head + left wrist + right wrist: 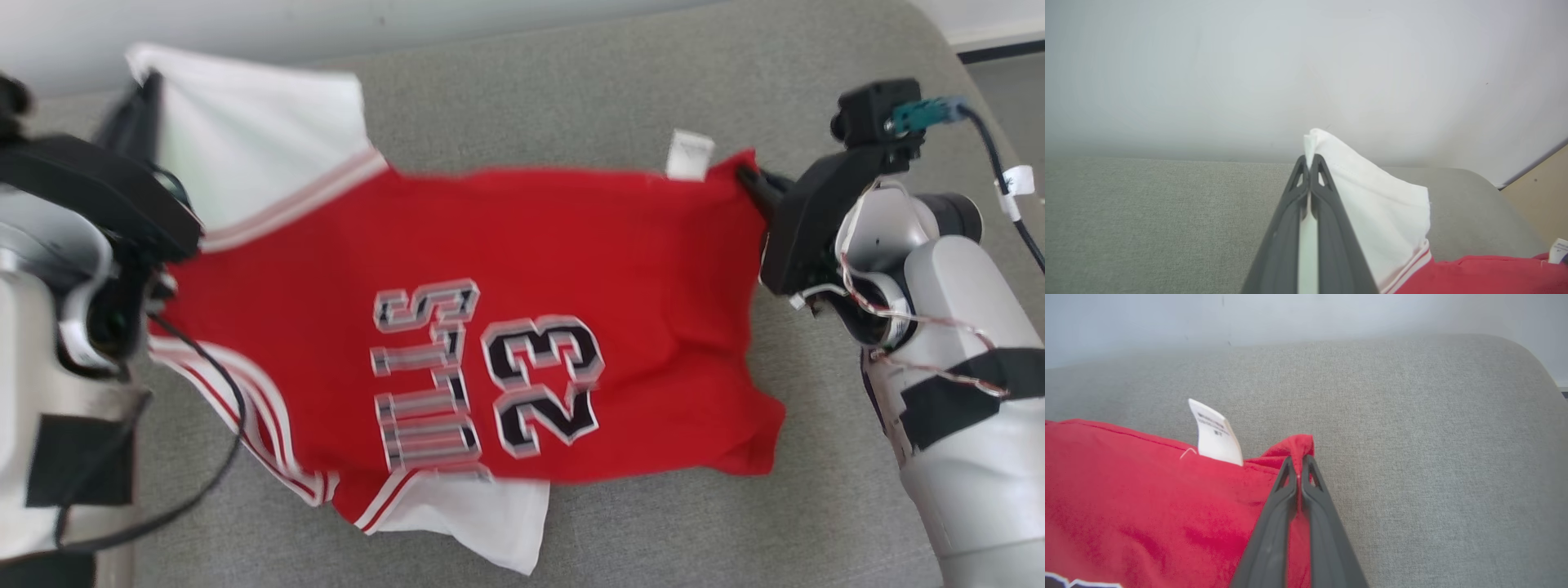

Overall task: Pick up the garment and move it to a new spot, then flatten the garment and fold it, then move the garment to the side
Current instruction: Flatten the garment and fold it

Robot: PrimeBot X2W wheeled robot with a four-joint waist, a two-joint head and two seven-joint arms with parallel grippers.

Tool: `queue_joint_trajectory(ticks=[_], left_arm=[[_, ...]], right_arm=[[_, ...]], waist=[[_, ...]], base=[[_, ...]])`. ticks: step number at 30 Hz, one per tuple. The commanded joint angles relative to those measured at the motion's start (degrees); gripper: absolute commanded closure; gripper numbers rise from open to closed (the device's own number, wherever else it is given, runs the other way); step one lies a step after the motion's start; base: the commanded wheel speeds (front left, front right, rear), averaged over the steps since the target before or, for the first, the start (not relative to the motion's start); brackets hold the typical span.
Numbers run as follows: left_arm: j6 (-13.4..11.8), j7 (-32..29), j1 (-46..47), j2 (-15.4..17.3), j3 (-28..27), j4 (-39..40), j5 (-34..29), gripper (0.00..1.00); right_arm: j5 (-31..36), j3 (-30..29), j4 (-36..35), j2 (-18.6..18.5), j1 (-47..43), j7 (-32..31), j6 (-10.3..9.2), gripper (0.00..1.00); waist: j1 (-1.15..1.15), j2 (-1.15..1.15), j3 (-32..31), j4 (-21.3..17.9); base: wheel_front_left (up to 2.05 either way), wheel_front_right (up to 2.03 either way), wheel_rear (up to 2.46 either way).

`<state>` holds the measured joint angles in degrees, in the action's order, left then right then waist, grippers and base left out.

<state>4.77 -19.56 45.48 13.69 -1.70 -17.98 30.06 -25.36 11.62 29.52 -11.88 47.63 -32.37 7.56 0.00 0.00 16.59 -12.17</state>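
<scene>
The shirt [490, 327] is a red jersey with the number "23" [543, 384] printed in black figures edged in white and grey. Beside the number runs a row of striped block letters [424, 380]; an "S" can be made out at one end, and the rest is too blurred to read. A small white label [690, 155] stands up from the far edge of the red cloth. Its grey print is too small to read in the right wrist view [1214, 433].

The shirt hangs stretched between the two arms above a grey cushion [571, 90] of coarse woven fabric with a rounded corner. The red cloth looks soft and knitted. The sleeves are plain white, joined to the body by bands of red-and-white striped trim [294, 204]. One sleeve [261, 147] rises to the left claw [151, 86], and the other [482, 514] droops at the near edge.

The left claw [1310, 161] is clenched on a pinch of that white sleeve, with a peak of cloth poking past its dark tapered fingers. The right claw [744, 173] is clenched on the red corner next to the label, its fingers [1274, 522] pressed together over a small bunch of cloth.
</scene>
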Motion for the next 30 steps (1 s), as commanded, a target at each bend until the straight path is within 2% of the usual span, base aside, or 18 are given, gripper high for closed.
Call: queue_joint_trajectory(ticks=[1, 6, 11, 17, 22, 30], left_arm=[[-0.13, 0.93, 1.33, 0.44, -0.53, 0.55, -0.06, 1.0], [-0.46, 4.48, 5.25, 1.13, -1.85, 2.18, 0.05, 1.0], [-0.51, 9.33, 10.53, 2.43, -1.63, 3.36, -2.18, 1.0], [0.06, 13.39, 17.06, 4.21, -0.07, 4.04, -5.3, 1.0], [0.75, 19.1, 25.49, 5.52, 0.99, 3.98, -7.26, 1.0], [1.71, 30.69, 35.53, 3.29, 0.54, 2.73, -4.91, 1.0]], right_arm=[[-0.76, -1.15, 0.1, 0.62, 1.31, 1.16, -0.15, 1.0], [-2.68, -7.23, 2.41, 5.28, 5.27, 6.17, -0.15, 1.0], [-2.57, -10.55, 5.16, 7.86, 11.35, 10.18, -0.15, 1.0], [-1.57, -12.0, 6.4, 8.74, 18.1, 15.24, -0.15, 1.0], [-0.48, -13.16, 7.16, 8.99, 24.99, 24.31, -0.15, 1.0], [3.64, -11.88, 8.27, 9.03, 31.47, 39.81, -0.15, 1.0]], waist=[[0.0, 0.0, -1.1, -0.66], [0.0, 0.0, -1.25, -1.66], [0.0, 0.0, 0.07, -2.48], [0.0, 0.0, 2.31, -3.4], [0.0, 0.0, 4.02, -4.2], [0.0, 0.0, 6.49, -3.68]], base=[[0.0, 0.0, 0.0], [0.0, 0.0, 0.0], [0.0, 0.0, 0.0], [0.0, 0.0, 0.0], [0.0, 0.0, 0.0], [0.0, 0.0, 0.0]])
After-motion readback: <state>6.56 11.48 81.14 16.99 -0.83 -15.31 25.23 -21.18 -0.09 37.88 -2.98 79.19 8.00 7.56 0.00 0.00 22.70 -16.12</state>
